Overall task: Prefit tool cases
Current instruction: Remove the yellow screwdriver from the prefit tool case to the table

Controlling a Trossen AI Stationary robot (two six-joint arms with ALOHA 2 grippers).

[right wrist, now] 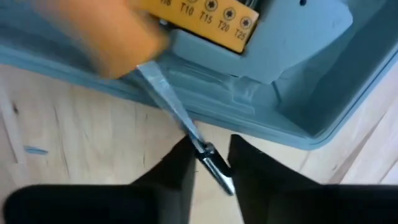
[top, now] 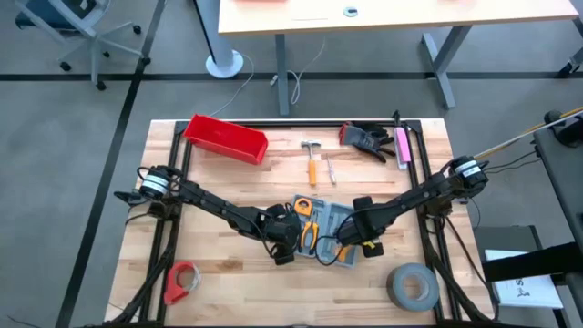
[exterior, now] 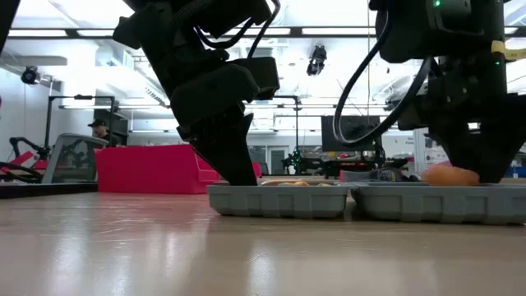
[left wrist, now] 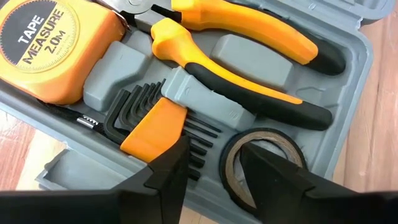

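The grey-blue tool case [top: 325, 228] lies open on the wooden table, both halves flat [exterior: 279, 200]. Its left half holds a tape measure [left wrist: 46, 46], orange pliers [left wrist: 249, 62], hex keys [left wrist: 146, 109] and a small tape ring [left wrist: 264, 158]. My left gripper [left wrist: 214, 180] is open and reaches down into this half [exterior: 234, 160], its fingers standing over the hex keys and the ring. My right gripper [right wrist: 208, 171] is at the case's right half [top: 364, 232], closing on a screwdriver [right wrist: 168, 99] with an orange handle [exterior: 450, 175]. My right gripper is about to pinch the screwdriver's metal shaft near its tip [right wrist: 200, 144] between the two fingers. The shaft runs out from the fingers across the case's rim [right wrist: 249, 121]. The orange handle [right wrist: 118, 43] is over the case's inside, at about rim height in the low view.
A red bin [top: 226, 138], a hammer [top: 311, 159], dark gloves [top: 367, 138] and a pink tool [top: 402, 146] lie toward the far edge. A grey tape roll [top: 412, 285] and a red tape holder [top: 182, 281] sit near the front corners.
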